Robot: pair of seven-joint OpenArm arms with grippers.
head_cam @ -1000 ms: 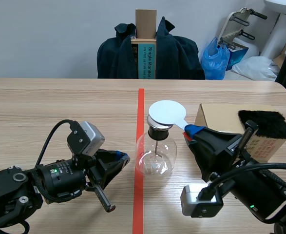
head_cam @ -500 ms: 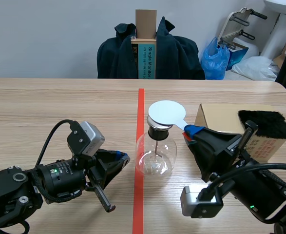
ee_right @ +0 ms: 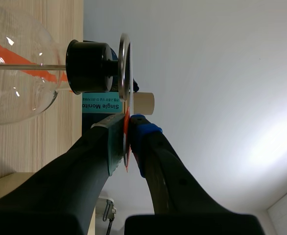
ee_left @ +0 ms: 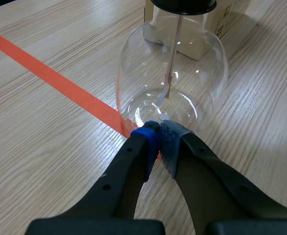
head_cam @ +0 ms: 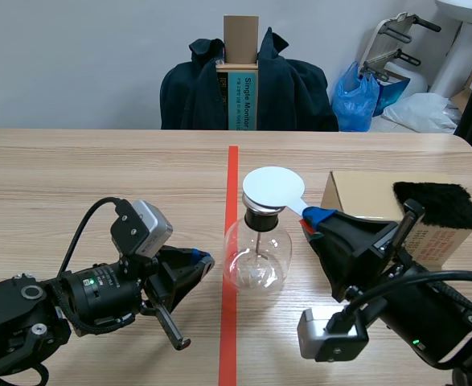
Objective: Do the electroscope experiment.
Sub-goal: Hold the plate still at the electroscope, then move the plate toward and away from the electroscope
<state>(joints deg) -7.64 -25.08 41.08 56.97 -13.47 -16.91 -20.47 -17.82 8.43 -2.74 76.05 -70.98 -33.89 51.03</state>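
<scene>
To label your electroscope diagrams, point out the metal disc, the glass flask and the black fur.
metal disc (head_cam: 274, 187): scene view, centre of its face.
glass flask (ee_left: 198, 63): left wrist view, side wall.
black fur (head_cam: 441, 205): scene view, its middle.

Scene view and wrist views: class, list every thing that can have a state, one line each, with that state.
Clear glass electroscope flask: upright, black stopper in.
Round metal disc: atop the stopper.
Left gripper: jaws shut on nothing, at the flask's base.
Right gripper: jaws shut on a thin flat strip beside the disc.
Black furry cloth: lying on the brown cardboard box.
</scene>
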